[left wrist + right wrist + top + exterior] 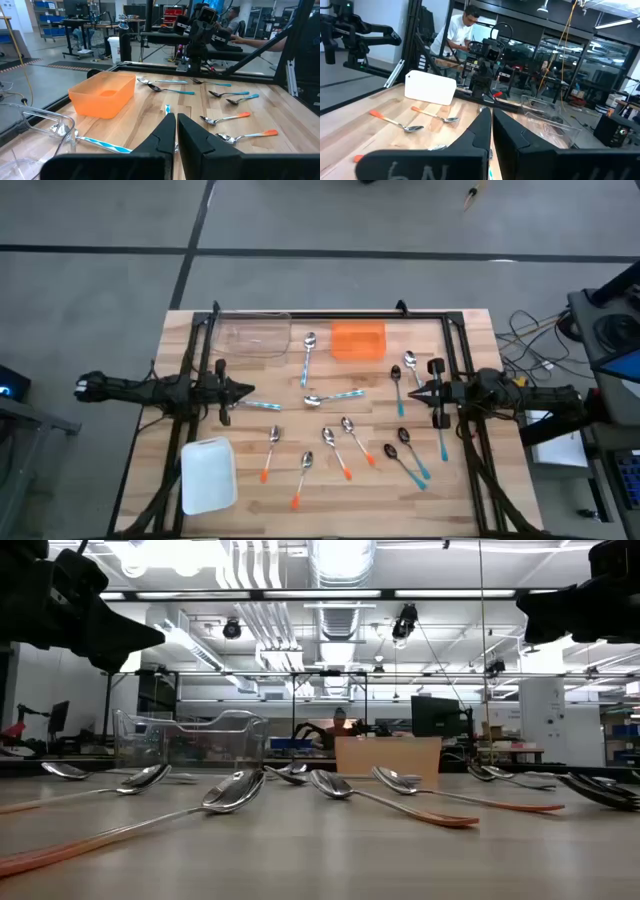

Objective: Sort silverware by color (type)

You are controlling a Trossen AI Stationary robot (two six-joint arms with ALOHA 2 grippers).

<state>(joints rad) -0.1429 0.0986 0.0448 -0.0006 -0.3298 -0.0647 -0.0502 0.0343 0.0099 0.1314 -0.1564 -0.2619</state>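
The silverware lies scattered flat on the wooden table (470,330). Spoons with light-blue handles (335,396) lie in the middle. Several orange-handled spoons (335,452) lie toward the near edge. Dark spoons with teal handles (410,463) lie at the right. My left gripper (245,390) hovers shut over the table's left part, its fingertips (176,116) pointing toward the right. My right gripper (412,392) hovers shut over the right part, its fingertips (487,110) pointing toward the left. Neither holds anything.
A clear container (255,332) stands at the far left, an orange bin (358,340) at the far middle and a white container (208,473) at the near left. A dark frame (330,315) runs around the table. A person (460,27) stands beyond the left side.
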